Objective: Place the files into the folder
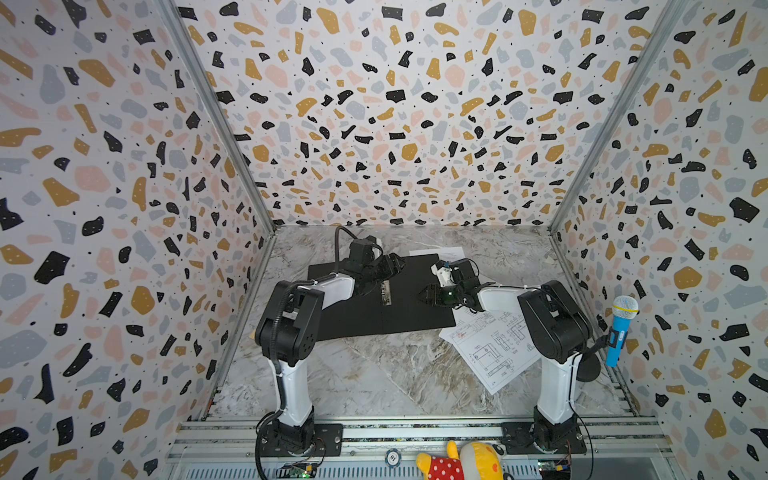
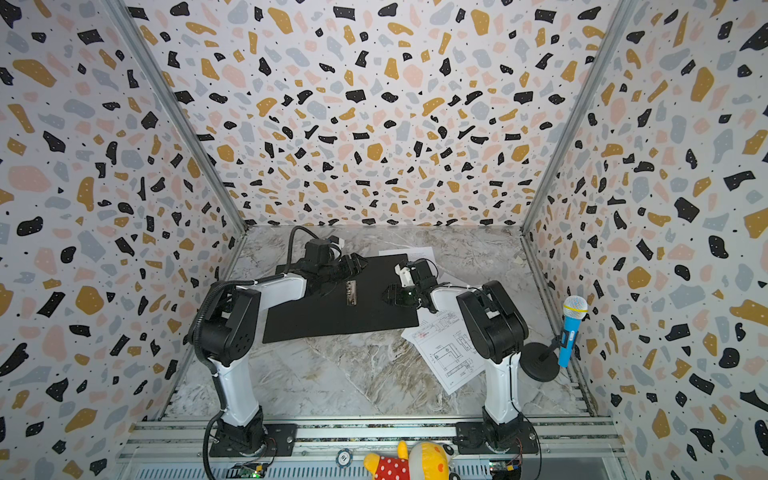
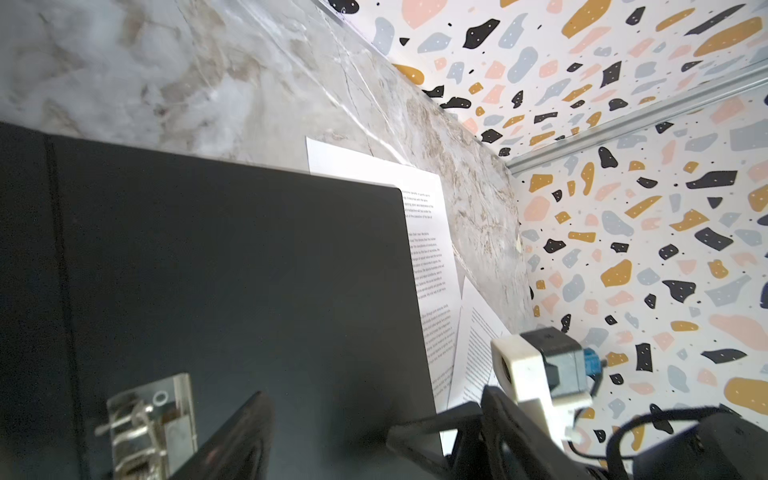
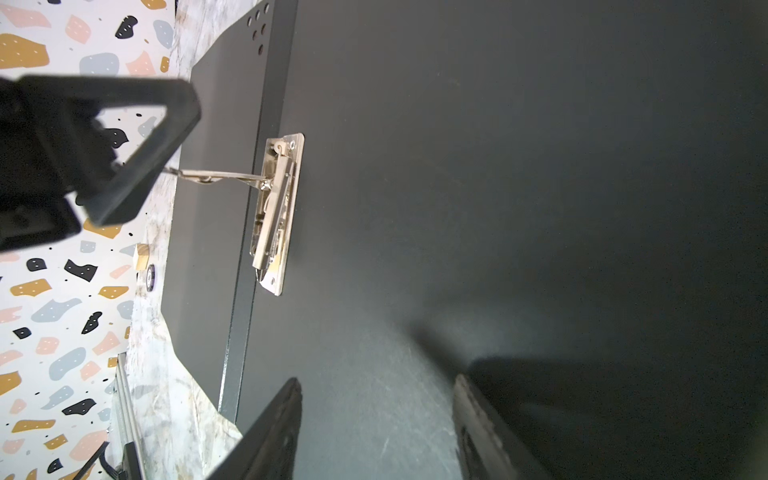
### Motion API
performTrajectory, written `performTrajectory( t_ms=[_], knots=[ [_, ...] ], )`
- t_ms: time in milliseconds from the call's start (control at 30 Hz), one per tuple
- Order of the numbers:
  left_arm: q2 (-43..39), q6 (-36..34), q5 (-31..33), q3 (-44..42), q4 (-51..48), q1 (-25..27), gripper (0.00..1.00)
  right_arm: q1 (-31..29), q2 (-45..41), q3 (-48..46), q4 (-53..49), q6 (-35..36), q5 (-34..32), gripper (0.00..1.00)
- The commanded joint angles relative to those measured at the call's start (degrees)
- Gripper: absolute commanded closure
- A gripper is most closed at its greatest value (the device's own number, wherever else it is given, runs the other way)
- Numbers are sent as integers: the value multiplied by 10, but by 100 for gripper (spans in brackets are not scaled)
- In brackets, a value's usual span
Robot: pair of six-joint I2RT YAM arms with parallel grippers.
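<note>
The folder [image 1: 361,316] [image 2: 324,316] lies open and flat on the marble table, black inside up, with a metal clip [image 1: 385,293] [image 4: 276,212] at its spine. The clip's lever [image 4: 216,176] stands up, and its end is hidden behind a finger of the left gripper. My left gripper [image 1: 397,264] [image 3: 328,419] hangs open above the folder's far middle. My right gripper [image 1: 422,294] [image 4: 376,382] is open over the folder's right half, holding nothing. A text sheet [image 1: 444,252] [image 3: 428,249] sticks out behind the far right corner, and a second text sheet [image 3: 478,340] lies beside it. The drawing sheet [image 1: 494,349] [image 2: 449,357] lies right of the folder, partly under my right arm.
A blue toy microphone [image 1: 621,328] on a black stand is at the right wall. A plush toy [image 1: 461,461] and a chip [image 1: 392,457] lie on the front rail. A small wooden block [image 4: 142,257] sits by the left wall. Patterned walls close three sides.
</note>
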State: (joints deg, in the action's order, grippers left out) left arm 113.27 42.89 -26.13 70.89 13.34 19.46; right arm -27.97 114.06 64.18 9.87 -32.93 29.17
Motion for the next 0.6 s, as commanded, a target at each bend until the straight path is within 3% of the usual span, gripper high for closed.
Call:
performTrajectory(
  t_ms=[0, 267, 567],
  knots=[
    [36, -10, 20, 35, -22, -1, 21, -1, 26, -14, -52, -6, -10, 40],
    [61, -27, 46, 72, -44, -6, 20, -3, 30, -9, -55, -6, -8, 40],
    [119, -66, 35, 156, -109, -20, 20, -3, 30, -4, -58, -6, -6, 40]
  ],
)
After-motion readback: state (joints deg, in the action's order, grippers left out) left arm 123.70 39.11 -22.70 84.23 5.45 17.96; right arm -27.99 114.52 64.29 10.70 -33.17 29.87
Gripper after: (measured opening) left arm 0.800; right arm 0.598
